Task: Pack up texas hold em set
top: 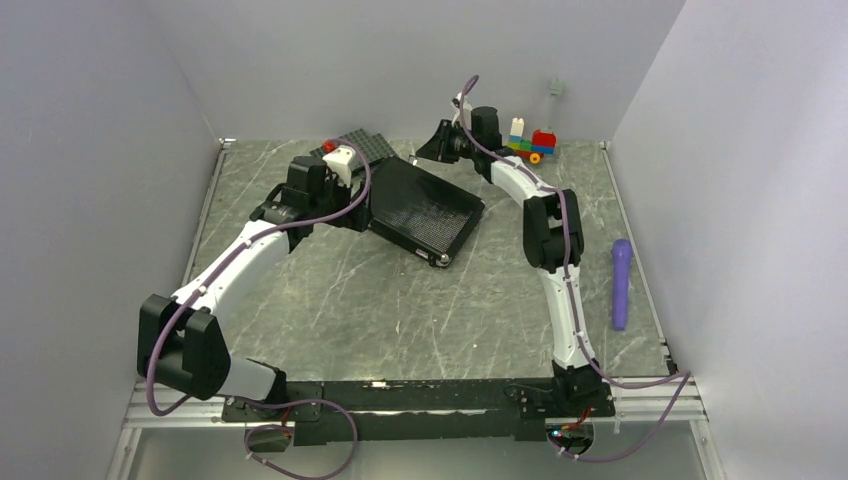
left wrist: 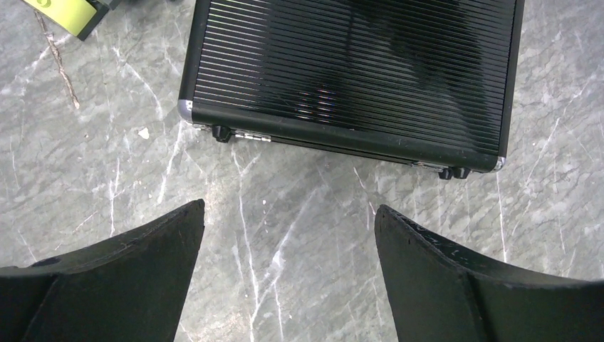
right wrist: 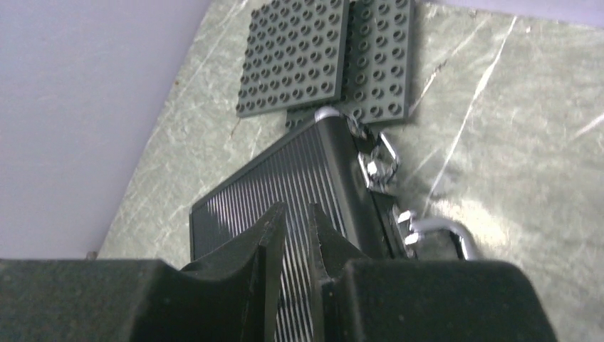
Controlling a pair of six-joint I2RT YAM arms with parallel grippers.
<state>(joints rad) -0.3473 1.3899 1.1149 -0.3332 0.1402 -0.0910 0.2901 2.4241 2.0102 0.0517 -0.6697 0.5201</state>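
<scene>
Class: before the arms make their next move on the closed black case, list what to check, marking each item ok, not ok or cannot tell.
1. Black ribbed briefcase with silver trim, lid down: ok.
2. Its silver metal latch fastened: cannot tell.
3. Left gripper open, nothing between its fingers: ok.
4. Right gripper empty, jaws a narrow gap apart above the lid: ok.
5. Briefcase clear of the dark grey studded baseplates: not ok, its corner reaches them.
</scene>
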